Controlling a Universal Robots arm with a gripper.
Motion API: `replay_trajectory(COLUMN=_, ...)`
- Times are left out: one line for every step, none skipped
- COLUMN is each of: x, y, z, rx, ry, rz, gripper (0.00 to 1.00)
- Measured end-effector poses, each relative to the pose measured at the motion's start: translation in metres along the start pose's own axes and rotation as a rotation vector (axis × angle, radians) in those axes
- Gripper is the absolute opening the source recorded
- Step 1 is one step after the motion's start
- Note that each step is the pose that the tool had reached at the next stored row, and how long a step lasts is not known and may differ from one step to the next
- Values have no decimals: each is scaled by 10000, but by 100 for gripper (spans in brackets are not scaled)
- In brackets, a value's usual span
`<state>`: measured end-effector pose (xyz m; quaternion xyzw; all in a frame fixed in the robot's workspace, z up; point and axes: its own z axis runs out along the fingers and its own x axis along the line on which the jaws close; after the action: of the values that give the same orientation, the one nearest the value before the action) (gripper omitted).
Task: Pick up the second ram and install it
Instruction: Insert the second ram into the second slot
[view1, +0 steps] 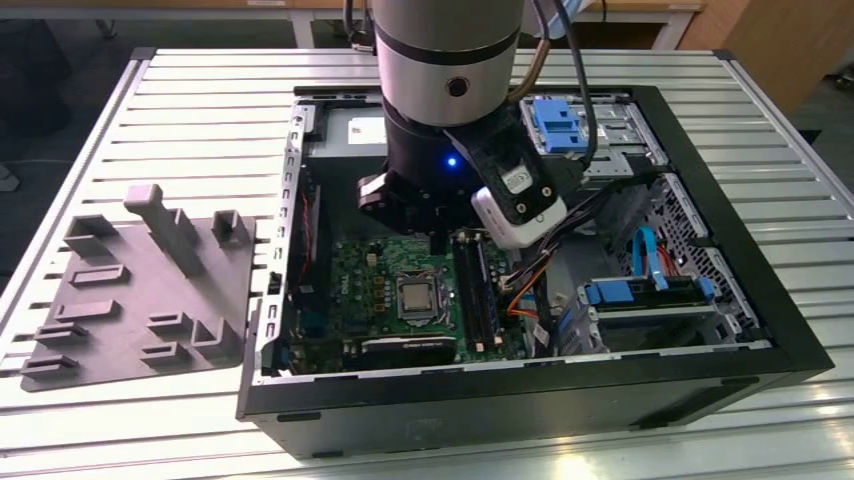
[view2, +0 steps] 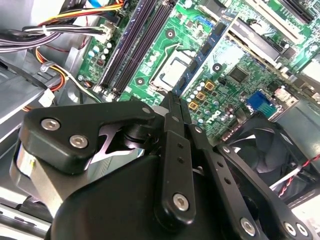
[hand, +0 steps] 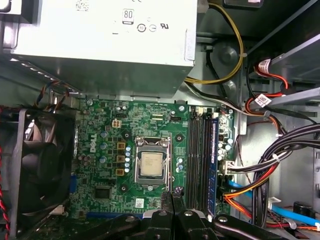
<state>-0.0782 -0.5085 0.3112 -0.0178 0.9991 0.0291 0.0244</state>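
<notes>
My gripper hangs inside the open computer case, a little above the green motherboard. Its fingers are pressed together with a ram stick between them, and their tips lie between the processor socket and the long black ram sockets. A narrow dark-blue ram stick stands seated in the socket nearest the cable bundle, also seen in the second wrist view. The stick in my gripper is the second ram. In the exterior view the gripper is above the sockets.
A grey moulded tray with upright posts lies on the slatted table at the exterior view's left. Inside the case are a power supply, a black fan, coloured cable bundles and blue drive brackets.
</notes>
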Motion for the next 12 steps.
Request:
replay_trajectory(x=-7, y=0, z=0, rx=1, ry=1, rz=0, gripper=12)
replay_trajectory(x=-13, y=-1, z=1, rx=1, ry=1, rz=1, gripper=12)
replay_trajectory(x=-20, y=-1, z=2, rx=1, ry=1, rz=0, gripper=12)
replay_trajectory(x=-26, y=-1, z=2, rx=1, ry=1, rz=1, gripper=12)
replay_trajectory(x=-33, y=-1, z=2, rx=1, ry=1, rz=1, gripper=12)
replay_trajectory(x=-40, y=-1, z=3, rx=1, ry=1, rz=1, gripper=12)
replay_trajectory(x=-48, y=-2, z=3, rx=1, ry=1, rz=1, gripper=12)
replay_trajectory(x=-55, y=-2, z=4, rx=0, ry=1, rz=0, gripper=12)
replay_trajectory(x=-63, y=-2, z=4, rx=1, ry=1, rz=0, gripper=12)
replay_trajectory(x=-70, y=-3, z=5, rx=1, ry=1, rz=0, gripper=12)
replay_trajectory(x=-78, y=-3, z=5, rx=1, ry=1, rz=0, gripper=12)
replay_trajectory(x=-86, y=-3, z=5, rx=1, ry=2, rz=0, gripper=12)
